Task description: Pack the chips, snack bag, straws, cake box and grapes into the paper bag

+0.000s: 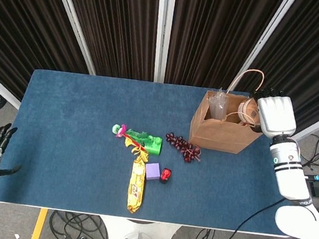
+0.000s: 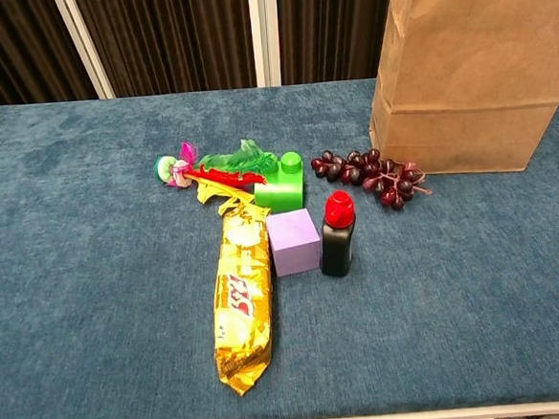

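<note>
Chest view: unreadable red lettering on yellow snack bag (image 2: 241, 299); right hand (image 1: 276, 114) fingers' grip over paper bag (image 1: 226, 128) unclear

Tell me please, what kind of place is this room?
Probably a robot test lab, not a home or shop. A blue cloth-covered table stands before dark pleated curtains, loose cables lie on the floor, and a paper bag sits among props.

A brown paper bag (image 2: 476, 71), dark red grapes (image 2: 370, 174), a gold snack bag (image 2: 243, 303) and a lilac cube (image 2: 294, 241) on a blue counter (image 2: 83, 281).
</note>
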